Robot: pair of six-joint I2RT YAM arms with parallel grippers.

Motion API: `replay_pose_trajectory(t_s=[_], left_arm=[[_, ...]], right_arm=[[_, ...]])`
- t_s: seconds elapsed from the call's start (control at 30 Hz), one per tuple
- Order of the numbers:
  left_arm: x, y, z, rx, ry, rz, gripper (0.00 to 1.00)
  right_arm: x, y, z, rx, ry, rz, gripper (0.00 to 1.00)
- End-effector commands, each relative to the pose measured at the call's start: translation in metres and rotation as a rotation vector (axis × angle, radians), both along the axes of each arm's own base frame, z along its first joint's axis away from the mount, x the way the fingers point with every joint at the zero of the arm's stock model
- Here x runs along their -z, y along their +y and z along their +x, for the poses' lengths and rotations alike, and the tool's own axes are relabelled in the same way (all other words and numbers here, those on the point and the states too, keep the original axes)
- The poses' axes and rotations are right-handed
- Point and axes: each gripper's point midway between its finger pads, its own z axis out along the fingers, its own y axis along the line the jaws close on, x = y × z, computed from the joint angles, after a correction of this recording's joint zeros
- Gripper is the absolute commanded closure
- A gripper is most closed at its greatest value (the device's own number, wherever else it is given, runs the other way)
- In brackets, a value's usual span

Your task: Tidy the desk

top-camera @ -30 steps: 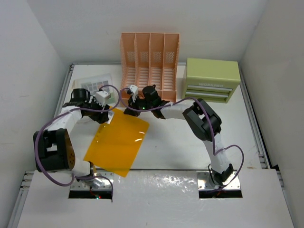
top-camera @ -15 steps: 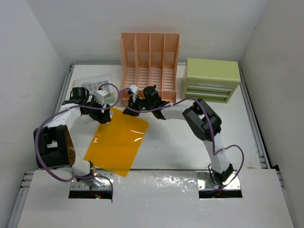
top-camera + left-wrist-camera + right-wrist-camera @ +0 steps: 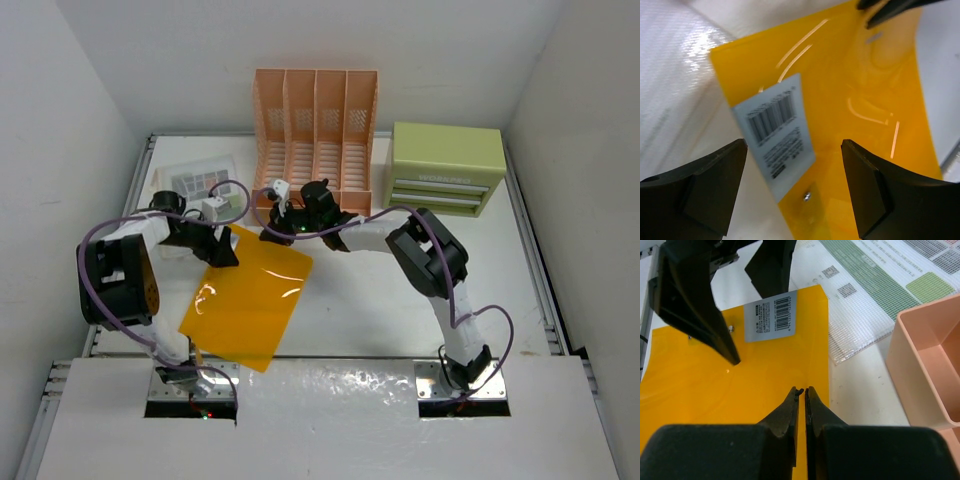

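An orange plastic folder (image 3: 245,300) lies tilted on the white desk (image 3: 400,300), its far edge lifted. My right gripper (image 3: 272,232) is shut on the folder's far right edge; in the right wrist view (image 3: 801,390) the edge runs between the closed jaws. My left gripper (image 3: 215,250) is open at the folder's far left corner. In the left wrist view (image 3: 794,150) its jaws stand wide apart on either side of the corner with the white barcode label (image 3: 775,130), not touching the folder (image 3: 865,100).
A peach slotted file rack (image 3: 315,130) stands at the back centre and a green drawer box (image 3: 447,168) to its right. A printed sheet in a clear sleeve (image 3: 200,180) lies at the back left, just beyond the folder. White walls enclose the desk.
My left arm has swung its wrist outward and brought the open gripper down around the folder's far left corner. The right gripper and the folder have barely moved.
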Motion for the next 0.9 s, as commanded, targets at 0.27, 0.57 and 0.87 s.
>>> replay_pose_trajectory(t_s=[0.27, 0.57, 0.87], left_arm=[[-0.019, -0.039, -0.032, 0.195, 0.072, -0.288, 0.7], [-0.036, -0.028, -0.012, 0.071, -0.001, -0.189, 1.0], [-0.1, -0.021, -0.015, 0.069, -0.173, -0.089, 1.0]], right_arm=[[0.022, 0.009, -0.142, -0.387, 0.259, -0.098, 0.97], [0.017, 0.004, -0.129, -0.313, 0.204, -0.144, 0.84], [-0.049, -0.032, -0.081, -0.079, 0.076, -0.124, 0.01]])
